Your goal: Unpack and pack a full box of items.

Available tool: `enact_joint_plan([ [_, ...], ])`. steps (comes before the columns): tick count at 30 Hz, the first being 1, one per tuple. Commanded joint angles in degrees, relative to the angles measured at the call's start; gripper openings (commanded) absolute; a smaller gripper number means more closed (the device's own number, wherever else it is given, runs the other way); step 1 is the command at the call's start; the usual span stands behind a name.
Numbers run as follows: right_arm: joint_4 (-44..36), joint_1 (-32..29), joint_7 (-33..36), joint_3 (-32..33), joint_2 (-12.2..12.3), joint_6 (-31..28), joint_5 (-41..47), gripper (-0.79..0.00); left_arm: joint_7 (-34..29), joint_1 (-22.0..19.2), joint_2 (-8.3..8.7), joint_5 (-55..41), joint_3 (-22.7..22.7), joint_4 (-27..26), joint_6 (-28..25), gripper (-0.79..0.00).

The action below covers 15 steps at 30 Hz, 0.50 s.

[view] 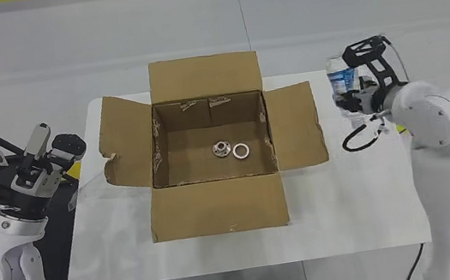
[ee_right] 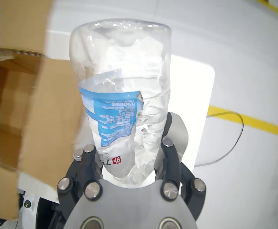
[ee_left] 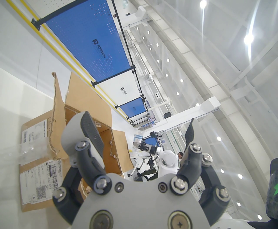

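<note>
At centre of the white table (view: 356,208), an open cardboard box (view: 217,206), all four flaps spread outward. On its floor, a little toward 3 o'clock from the middle, a small metal fitting (view: 221,149) and a white ring (view: 242,150) side by side. At 2 o'clock from the box, past the flap there, the right gripper (ee_right: 130,134) clamped on the narrower end of a clear, crumpled plastic bottle (ee_right: 121,71) with a torn blue label. At 9 o'clock, beyond the table's rim, the left gripper (ee_left: 139,121), fingers spread wide, nothing between them.
</note>
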Motion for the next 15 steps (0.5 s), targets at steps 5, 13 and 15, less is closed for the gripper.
enact_joint_plan([
  [5, -7.87, 2.91, -2.3, -12.76, -1.03, -0.92, 3.27, -0.785, 0.0, 0.0, 0.0, 0.0, 0.0, 0.0, 0.0, 0.0],
  [13, 3.47, 14.21, -5.98, -32.67, -4.33, -0.19, 2.66, -0.785, 0.0, 0.0, 0.0, 0.0, 0.0, 0.0, 0.0, 0.0],
  [15, 7.72, 16.88, -6.84, -36.72, -5.49, 0.25, 3.62, -0.785, 0.0, 0.0, 0.0, 0.0, 0.0, 0.0, 0.0, 0.0],
])
